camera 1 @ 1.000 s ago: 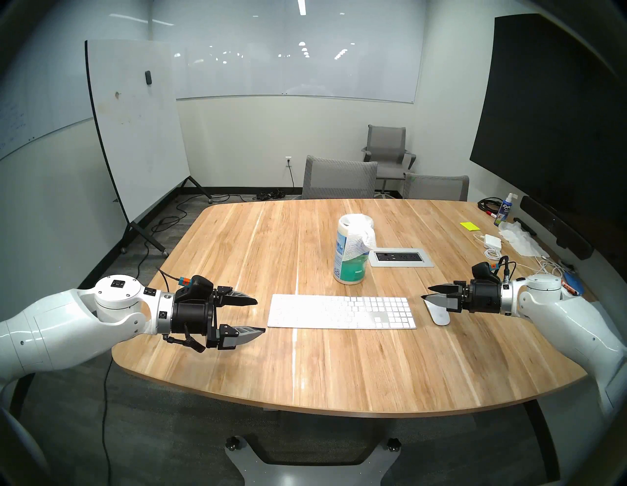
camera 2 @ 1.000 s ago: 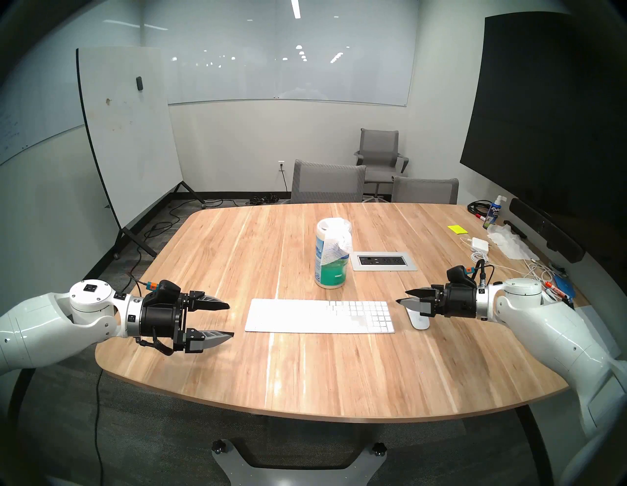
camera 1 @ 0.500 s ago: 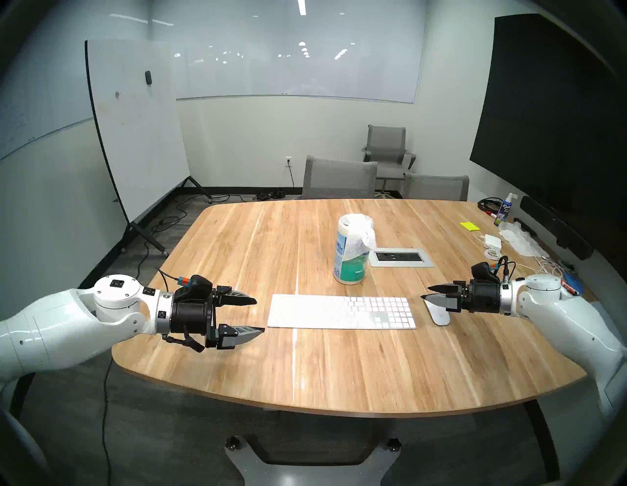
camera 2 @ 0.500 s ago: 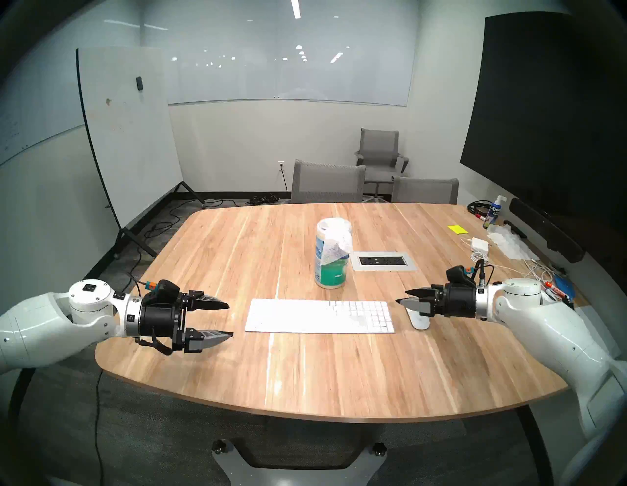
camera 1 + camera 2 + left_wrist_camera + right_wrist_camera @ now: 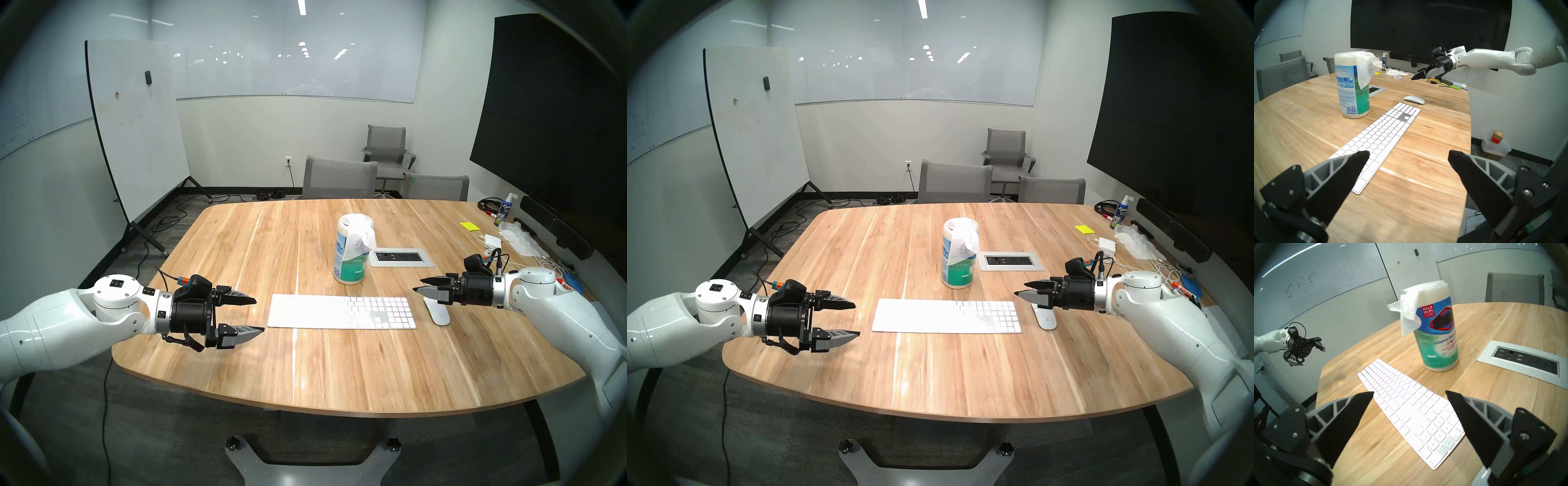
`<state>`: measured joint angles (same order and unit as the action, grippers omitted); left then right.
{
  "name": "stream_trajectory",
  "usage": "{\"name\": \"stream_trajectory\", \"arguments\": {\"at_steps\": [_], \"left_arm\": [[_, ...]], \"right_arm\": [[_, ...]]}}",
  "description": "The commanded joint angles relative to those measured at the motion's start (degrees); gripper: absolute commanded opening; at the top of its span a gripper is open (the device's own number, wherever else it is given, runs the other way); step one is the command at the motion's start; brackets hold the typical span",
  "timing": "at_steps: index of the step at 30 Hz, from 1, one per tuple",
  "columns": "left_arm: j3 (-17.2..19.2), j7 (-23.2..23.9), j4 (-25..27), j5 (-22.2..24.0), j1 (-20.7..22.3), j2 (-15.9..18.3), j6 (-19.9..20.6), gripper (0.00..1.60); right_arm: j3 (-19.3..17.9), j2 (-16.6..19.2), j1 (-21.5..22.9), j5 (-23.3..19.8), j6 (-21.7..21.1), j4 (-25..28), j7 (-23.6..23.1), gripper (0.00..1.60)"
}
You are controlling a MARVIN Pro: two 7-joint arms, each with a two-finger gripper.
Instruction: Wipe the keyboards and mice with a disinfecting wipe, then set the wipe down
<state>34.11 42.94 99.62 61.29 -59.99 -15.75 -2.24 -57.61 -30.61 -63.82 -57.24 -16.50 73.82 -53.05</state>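
Both claws gape empty: the left claw (image 5: 259, 315) and the right claw (image 5: 418, 285). The wipe (image 5: 364, 237) drooping from the canister (image 5: 349, 261) looks limp, damp and light, so pinch its loose right-hanging corner. Pulled sideways, the canister on the table (image 5: 339, 373) may tip.

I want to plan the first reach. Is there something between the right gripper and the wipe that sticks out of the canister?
Nothing visible blocks it. The right gripper is open and empty above the table, near the mouse. The wipe hangs from the canister top, with only open air between; the keyboard lies flat below that line.
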Motion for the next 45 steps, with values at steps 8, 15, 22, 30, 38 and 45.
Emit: {"name": "stream_trajectory", "arguments": {"at_steps": [8, 15, 22, 30, 38, 45], "left_arm": [[0.61, -0.12, 0.11, 0.32, 0.62, -0.12, -0.27, 1.60], [0.60, -0.13, 0.12, 0.33, 0.64, -0.12, -0.28, 1.60], [0.59, -0.14, 0.12, 0.34, 0.65, -0.11, -0.29, 1.60], [0.58, -0.14, 0.12, 0.35, 0.65, -0.11, -0.30, 1.60], [0.56, -0.14, 0.12, 0.34, 0.66, -0.11, -0.30, 1.60], [0.55, -0.15, 0.12, 0.35, 0.67, -0.11, -0.30, 1.60]], "right_arm": [[-1.57, -2.74, -1.54, -1.14, 0.49, 11.12, 10.73, 1.60], [-1.17, -5.93, -0.34, -0.48, -0.86, 14.21, 18.05, 1.60], [-0.50, -10.14, 1.26, 0.87, -1.90, 13.96, 25.54, 1.60], [-0.04, -14.06, 2.90, 2.35, -2.59, 11.98, 31.31, 1.60], [-0.25, -18.46, 4.85, 3.46, -2.29, 8.85, 35.24, 1.60], [-0.47, -20.33, 5.90, 3.66, -2.32, 7.57, 36.18, 1.60]]}}
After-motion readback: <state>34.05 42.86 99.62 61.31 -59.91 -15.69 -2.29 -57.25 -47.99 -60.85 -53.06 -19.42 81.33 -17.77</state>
